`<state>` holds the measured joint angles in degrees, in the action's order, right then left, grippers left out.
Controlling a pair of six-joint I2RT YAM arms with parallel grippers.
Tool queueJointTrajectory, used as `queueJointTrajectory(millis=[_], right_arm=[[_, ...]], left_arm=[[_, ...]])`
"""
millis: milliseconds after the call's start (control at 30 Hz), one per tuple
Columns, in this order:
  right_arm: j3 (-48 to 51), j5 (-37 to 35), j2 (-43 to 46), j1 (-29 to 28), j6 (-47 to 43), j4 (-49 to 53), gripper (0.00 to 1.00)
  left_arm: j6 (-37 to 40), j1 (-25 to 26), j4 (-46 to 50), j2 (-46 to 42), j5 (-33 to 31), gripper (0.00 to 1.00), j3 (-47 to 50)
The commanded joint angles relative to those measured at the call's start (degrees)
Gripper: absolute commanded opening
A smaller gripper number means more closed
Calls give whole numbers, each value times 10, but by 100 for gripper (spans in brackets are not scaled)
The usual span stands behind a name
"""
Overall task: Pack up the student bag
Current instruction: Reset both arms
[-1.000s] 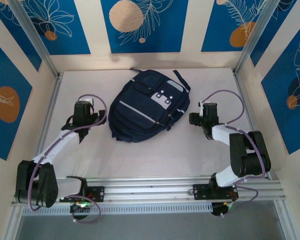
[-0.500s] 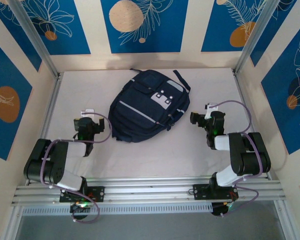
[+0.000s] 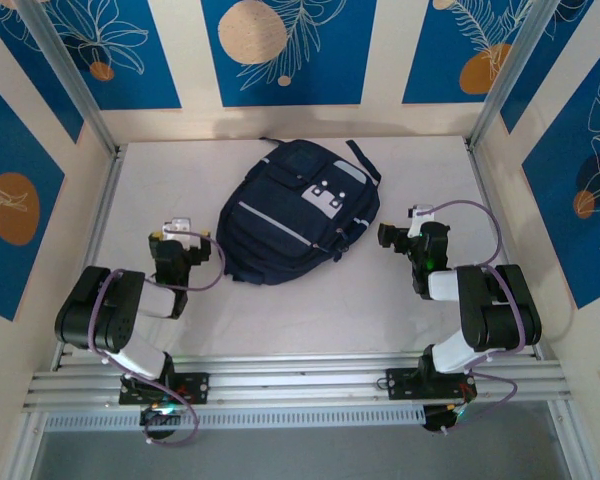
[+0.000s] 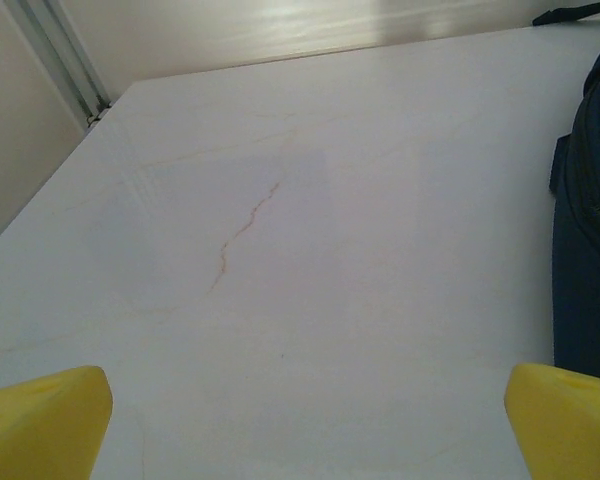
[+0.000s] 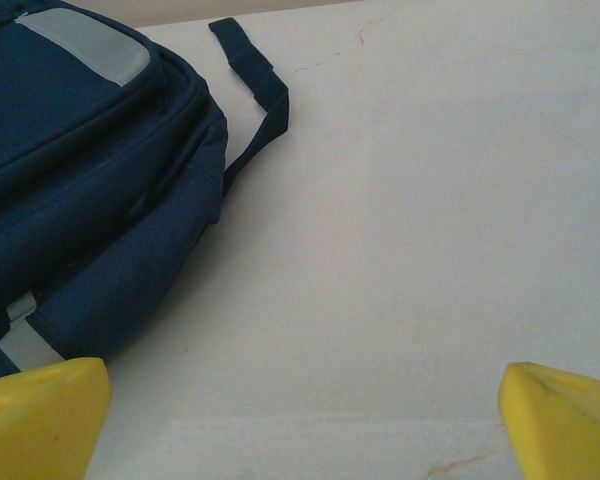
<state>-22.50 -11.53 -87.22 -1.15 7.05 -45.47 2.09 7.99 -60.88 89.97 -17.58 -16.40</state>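
Jaws both spread wide, empty, navy student bag (image 3: 298,215) btwn them, white patch (image 3: 327,197) print unreadable

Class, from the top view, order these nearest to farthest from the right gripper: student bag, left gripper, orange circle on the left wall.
1. student bag, just left of the right gripper.
2. left gripper, beyond the bag.
3. orange circle, on the left wall.
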Motion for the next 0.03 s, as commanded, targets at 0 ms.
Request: queueJointTrajectory(millis=[0], right_arm=[[-5,4,2,-1,-4,-21,99]], left_arm=[[5,-4,-9,-2,6,100,-12]])
